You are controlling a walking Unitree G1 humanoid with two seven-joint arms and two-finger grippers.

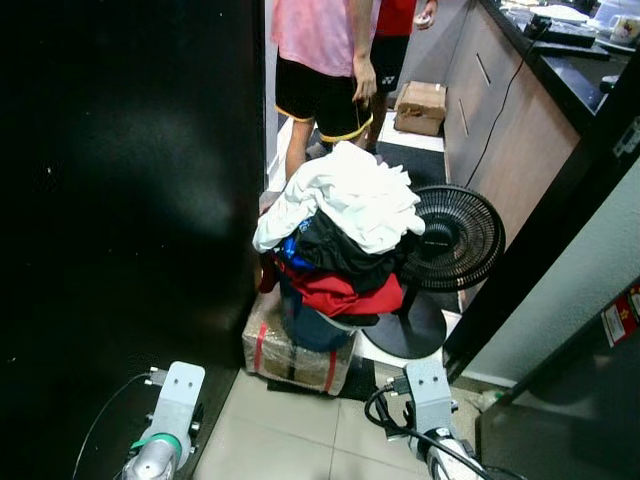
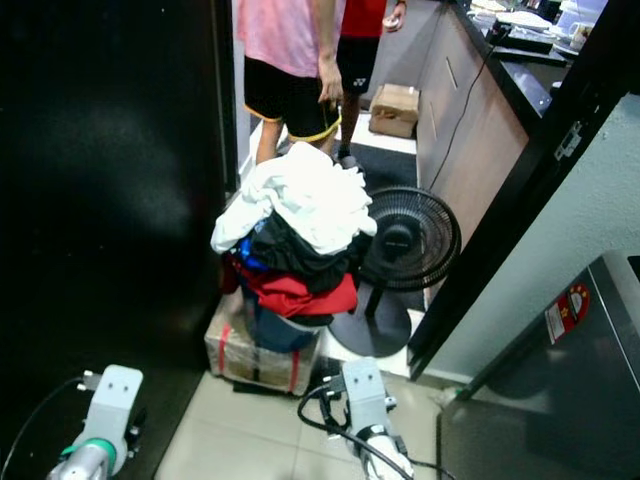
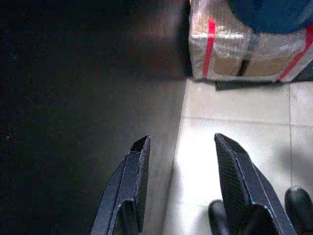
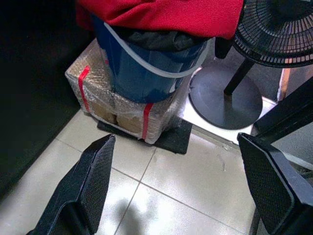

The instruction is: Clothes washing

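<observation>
A round blue plastic bucket [image 4: 142, 68] with a pale wire handle stands on a bubble-wrapped cardboard box with red tape bands [image 1: 295, 355] on the tiled floor [image 4: 176, 196], against a dark wall. The bucket overflows with a heap of clothes [image 1: 340, 230]: white garments on top, black beneath, red fabric draped over the rim. A black pedestal fan [image 1: 455, 240] stands just beside it. Two people stand beyond. Both arms hang low before the box: the left hand [image 3: 183, 166] and right hand [image 4: 190, 176] each have fingers spread apart, empty. The clothes look soft, light and floppy, likely to slide off; pinching a thick fold of the top white garment seems best.
</observation>
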